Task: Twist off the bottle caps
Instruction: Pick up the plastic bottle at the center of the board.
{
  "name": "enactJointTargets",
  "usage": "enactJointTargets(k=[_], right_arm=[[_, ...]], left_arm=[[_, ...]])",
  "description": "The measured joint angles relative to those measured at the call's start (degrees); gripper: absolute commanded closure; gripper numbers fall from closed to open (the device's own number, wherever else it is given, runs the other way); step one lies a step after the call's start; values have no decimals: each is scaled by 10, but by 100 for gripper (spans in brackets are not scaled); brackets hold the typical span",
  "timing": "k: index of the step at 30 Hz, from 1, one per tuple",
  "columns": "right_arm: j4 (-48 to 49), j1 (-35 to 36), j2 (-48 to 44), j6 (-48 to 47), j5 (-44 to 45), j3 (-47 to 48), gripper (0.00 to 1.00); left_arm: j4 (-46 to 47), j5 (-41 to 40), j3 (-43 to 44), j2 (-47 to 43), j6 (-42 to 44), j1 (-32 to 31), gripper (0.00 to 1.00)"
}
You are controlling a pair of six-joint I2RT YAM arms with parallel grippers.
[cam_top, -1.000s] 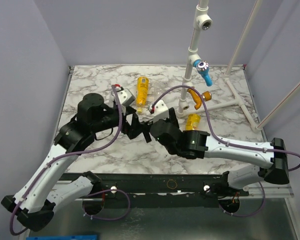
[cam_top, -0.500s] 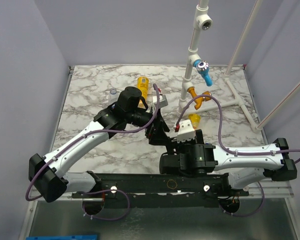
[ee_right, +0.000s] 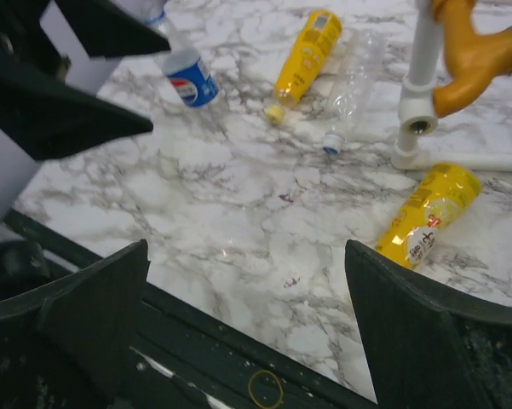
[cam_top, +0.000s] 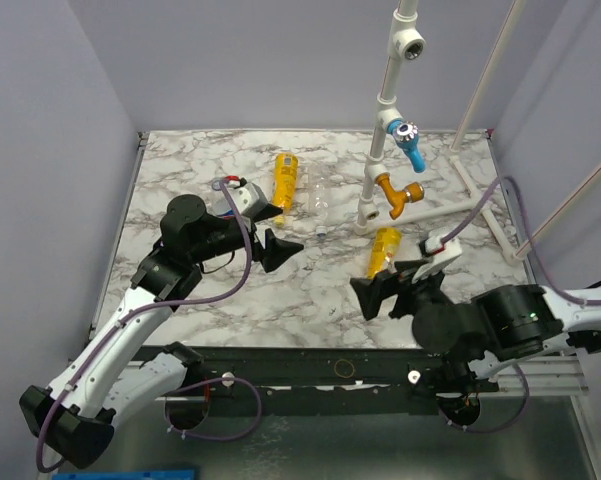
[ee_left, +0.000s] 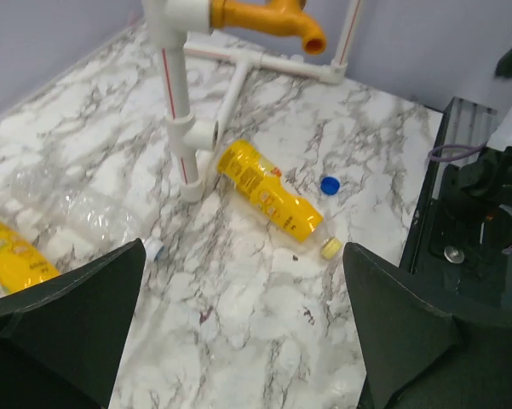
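Currently both arms are up over the marble table (cam_top: 180, 160), neither in contact w/ any item. L gripper (ee_left: 243, 249): jaws wide apart, nothing held. R gripper (ee_right: 245, 245): same, wide apart, empty. Near yellow bottle (ee_left: 268, 194) lies on its side by the base of the white pipe stand (ee_left: 181, 128), below the orange tap (ee_left: 273, 13). Yellow cap (ee_left: 330, 248) sits at its neck end; cannot tell if screwed on or off. Blue cap (ee_left: 329, 184) is loose on the table, just beside that bottle. Far yellow bottle (ee_right: 307, 49) is on its side, second yellow cap (ee_right: 275, 112) at its neck. Clear bottle (ee_right: 353, 77) lies alongside it, pale cap (ee_right: 332, 143) on the neck. Pepsi bottle (ee_right: 190, 75) is at L side near the L arm; its neck is hidden.
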Motion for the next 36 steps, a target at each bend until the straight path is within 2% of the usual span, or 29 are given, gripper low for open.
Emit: enactJointTargets(k=[3,8,10,13,16,20,25,28,36], right_arm=[[46,-16,-38,-52,21,23,0],[119,-20,3,-150,34,26,0],[202,-19,19,-242,35,12,0],[384,-19,13,-423,42,-26,7],[575,-19,-11,-607,48,-49,9],[753,-20,-40,-769,48,-42,9],[1013,-21,-30,-999,35,-40,9],[1111,-21,-19,-1103,21,-40,9],[1266,-21,-7,-1285,-15,-15,11]], left_arm=[[-39,-35,14,9,-8,9,1],[-37,-63,62,12,-47,8,6],[-35,-87,59,19,-52,7,9],[-30,-130,59,70,-61,3,12],[-27,-184,70,175,-74,0,13],[-27,-255,76,287,-78,1,15],[-46,-312,136,351,-76,0,16],[-45,-334,191,394,-78,0,17],[-83,-379,323,532,-68,0,21]])
